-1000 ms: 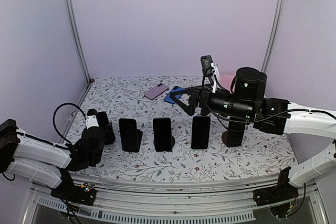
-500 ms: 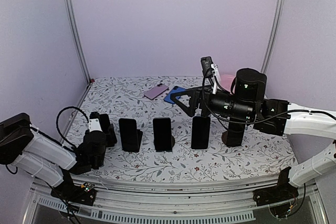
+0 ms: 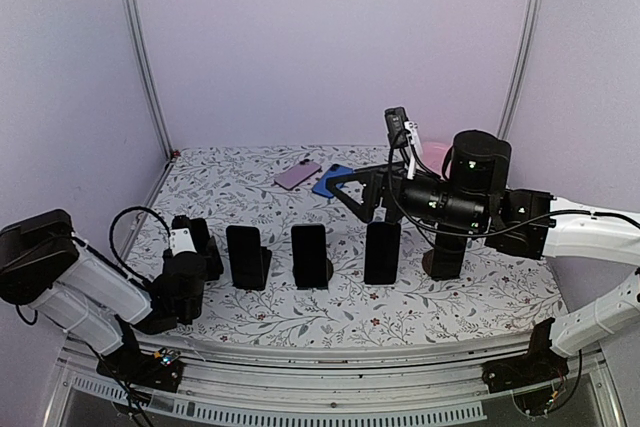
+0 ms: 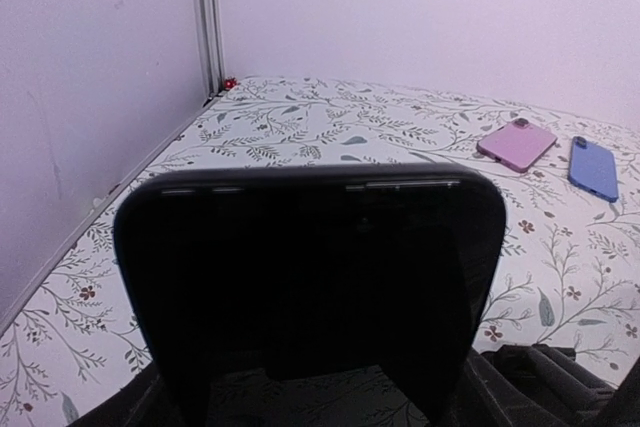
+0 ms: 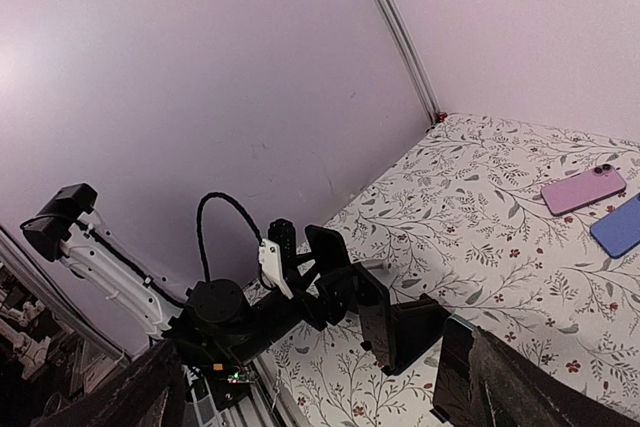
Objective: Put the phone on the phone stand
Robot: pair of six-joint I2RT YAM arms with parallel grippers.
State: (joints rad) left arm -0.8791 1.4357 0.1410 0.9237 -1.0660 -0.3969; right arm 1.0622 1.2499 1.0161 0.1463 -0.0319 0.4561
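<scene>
Cloth-covered table (image 3: 480,297), floral print. Right gripper (image 3: 350,197) hangs over the back of the row, jaws wide, nothing in them. Left gripper (image 3: 195,242) sits low at the row's left end, jaws set wide and, as far as I can judge, clamped across the black phone (image 4: 310,287), which stands upright and fills the wrist view; the fingers are lost in the black. Three phones (image 3: 310,252) lean on stands just to its right. Step in hand: seating. Target stand not visible under the gripper. Next: lower squarely into the cradle, release once it rests. Pink phone (image 3: 297,174) and blue phone (image 3: 328,180) lie flat at the back.
</scene>
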